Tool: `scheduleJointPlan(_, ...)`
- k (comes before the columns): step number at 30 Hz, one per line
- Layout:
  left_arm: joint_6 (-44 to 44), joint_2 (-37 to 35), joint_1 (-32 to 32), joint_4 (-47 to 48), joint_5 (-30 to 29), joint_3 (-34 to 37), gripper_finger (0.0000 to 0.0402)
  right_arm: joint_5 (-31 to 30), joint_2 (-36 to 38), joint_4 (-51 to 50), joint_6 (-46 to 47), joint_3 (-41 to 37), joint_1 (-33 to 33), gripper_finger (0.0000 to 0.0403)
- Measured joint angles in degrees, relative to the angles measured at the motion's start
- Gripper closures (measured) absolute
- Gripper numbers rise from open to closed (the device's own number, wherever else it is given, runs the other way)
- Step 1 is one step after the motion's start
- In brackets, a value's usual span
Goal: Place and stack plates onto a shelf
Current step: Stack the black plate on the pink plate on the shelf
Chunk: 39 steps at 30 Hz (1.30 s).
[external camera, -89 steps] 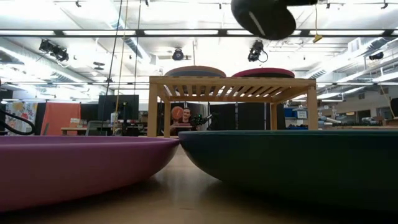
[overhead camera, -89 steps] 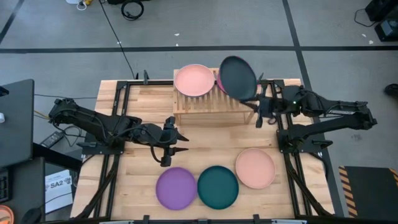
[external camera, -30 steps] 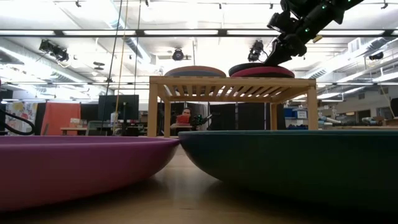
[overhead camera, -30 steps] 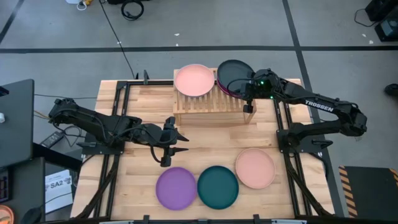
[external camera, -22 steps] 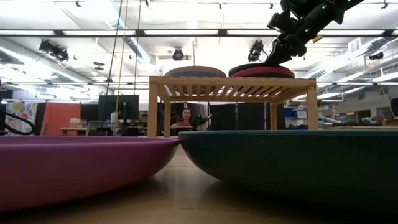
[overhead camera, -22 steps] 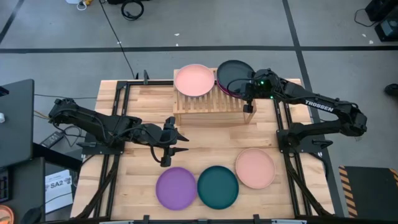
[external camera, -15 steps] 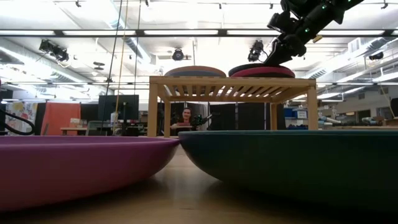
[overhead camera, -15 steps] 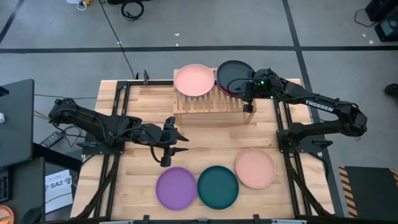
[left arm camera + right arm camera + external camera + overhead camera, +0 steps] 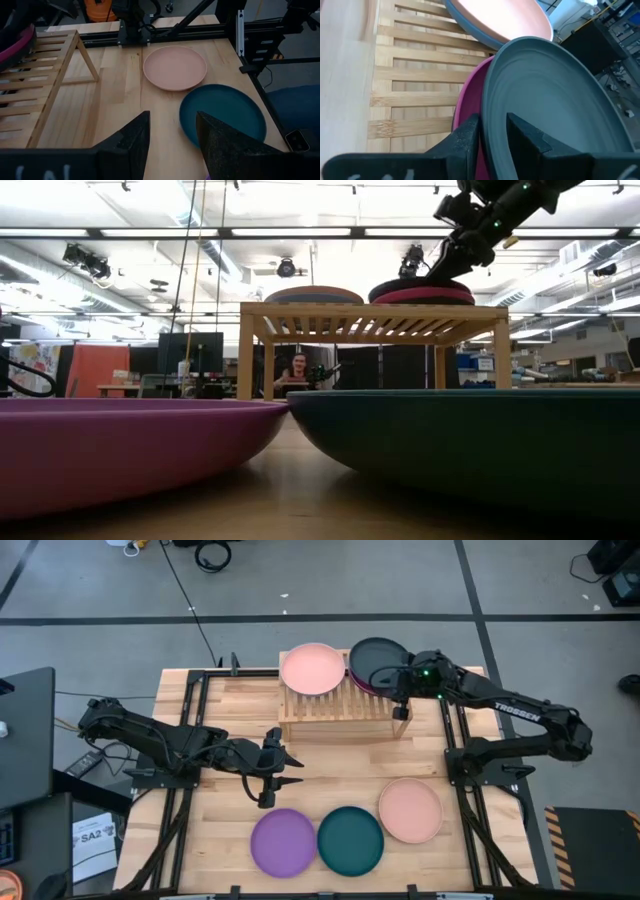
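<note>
- The right claw (image 9: 490, 131) has loosened around the charcoal plate's (image 9: 378, 660) rim; its fingers straddle it without pinching.
- That plate now rests on the magenta plate (image 9: 468, 102) at the shelf's (image 9: 340, 705) right end, so this stacking looks done.
- The left claw (image 9: 270, 768) waits mid-desk, part open and empty.

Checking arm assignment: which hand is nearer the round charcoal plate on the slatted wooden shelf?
Right. The right hand is at the round charcoal plate's rim; the left hand waits mid-table, well off the shelf.

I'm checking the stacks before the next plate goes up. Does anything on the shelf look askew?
Yes. On the shelf, the charcoal plate does not sit square on the magenta plate: magenta rim shows on one side only. The right gripper is at the charcoal plate's rim, fingers astride it. The peach plate beside it lies flat.
</note>
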State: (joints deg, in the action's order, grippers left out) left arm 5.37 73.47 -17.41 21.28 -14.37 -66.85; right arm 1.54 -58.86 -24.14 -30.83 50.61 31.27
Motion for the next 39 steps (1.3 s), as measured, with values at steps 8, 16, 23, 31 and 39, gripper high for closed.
scheduleJointPlan(8,0.0,0.0,0.0,0.0,0.0,0.0,0.0237,0.0,1.7,0.1,0.3,0.0,0.0,0.0298)
scheduleJointPlan(16,0.0,0.0,0.0,0.0,0.0,0.0,0.0237,-0.2,2.0,1.9,5.0,0.0,0.0,0.0292)
scheduleJointPlan(23,0.0,0.0,0.0,0.0,0.0,0.0,0.0237,0.5,2.0,1.7,7.1,0.0,0.0,0.0269)
scheduleJointPlan(31,0.0,0.0,0.0,0.0,0.0,0.0,0.0237,0.6,2.0,1.7,7.0,0.0,0.0,0.025)
scheduleJointPlan(39,0.0,0.0,0.0,0.0,0.0,0.0,0.0237,1.0,2.2,1.7,6.9,0.0,-0.1,0.0249)
